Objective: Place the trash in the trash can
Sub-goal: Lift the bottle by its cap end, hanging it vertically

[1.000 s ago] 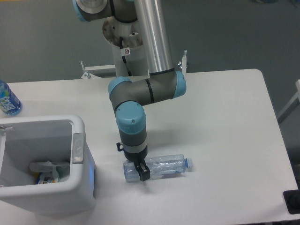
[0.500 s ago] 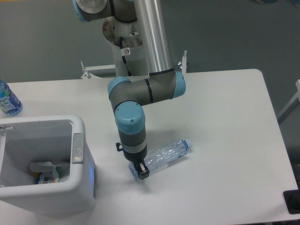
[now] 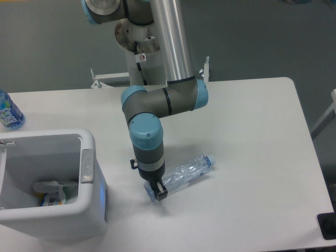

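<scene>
A clear plastic bottle with a blue cap lies slanted on the white table, cap end pointing up and to the right. My gripper points straight down over the bottle's base end, its dark fingers shut on that end. The trash can, a white boxy bin with a grey oval button, stands open at the lower left, a hand's width left of my gripper. Something pale with coloured bits lies at its bottom; I cannot make out what it is.
A bottle with a bright blue label stands at the table's far left edge, behind the bin. A metal bracket sits at the back edge by the arm's base. A dark object shows at the lower right corner.
A second ago the bottle lay level with my fingers astride its left end. Its cap end has since swung upward to a slant, and nothing has moved in the last half second.
</scene>
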{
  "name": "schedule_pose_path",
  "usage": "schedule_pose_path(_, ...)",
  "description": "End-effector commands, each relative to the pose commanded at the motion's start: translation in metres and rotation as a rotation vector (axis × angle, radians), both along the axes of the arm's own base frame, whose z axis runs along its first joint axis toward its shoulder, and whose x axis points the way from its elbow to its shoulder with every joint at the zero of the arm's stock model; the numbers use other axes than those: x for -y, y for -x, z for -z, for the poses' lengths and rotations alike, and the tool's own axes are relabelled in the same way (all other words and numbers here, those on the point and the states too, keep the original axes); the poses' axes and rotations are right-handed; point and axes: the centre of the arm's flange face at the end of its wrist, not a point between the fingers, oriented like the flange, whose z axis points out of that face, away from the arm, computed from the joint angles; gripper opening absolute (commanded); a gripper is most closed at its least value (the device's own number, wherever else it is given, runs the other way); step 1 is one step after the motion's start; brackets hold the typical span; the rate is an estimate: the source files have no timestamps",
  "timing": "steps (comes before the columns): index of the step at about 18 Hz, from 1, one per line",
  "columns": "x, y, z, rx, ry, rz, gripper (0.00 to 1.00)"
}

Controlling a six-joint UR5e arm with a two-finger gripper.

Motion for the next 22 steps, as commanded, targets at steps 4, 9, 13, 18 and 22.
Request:
schedule_pose_path(4, -0.004, 0.008, -0.018, -0.010, -0.040, -0.082, 0.58)
schedule_pose_path(9, 0.021, 0.041, -0.076, -0.044, -0.131, -0.259, 0.58)
schedule_pose_path(13, 0.038, 0.066, -0.125, -0.064, -0.227, -0.418, 0.58)
schedule_pose_path(18, 0.020, 0.095, -0.200, -0.024, -0.433, -0.567, 0.58)
schedule_pose_path(22, 0.022, 0.120, -0.246, 0.105, -0.598, -0.649, 0.58)
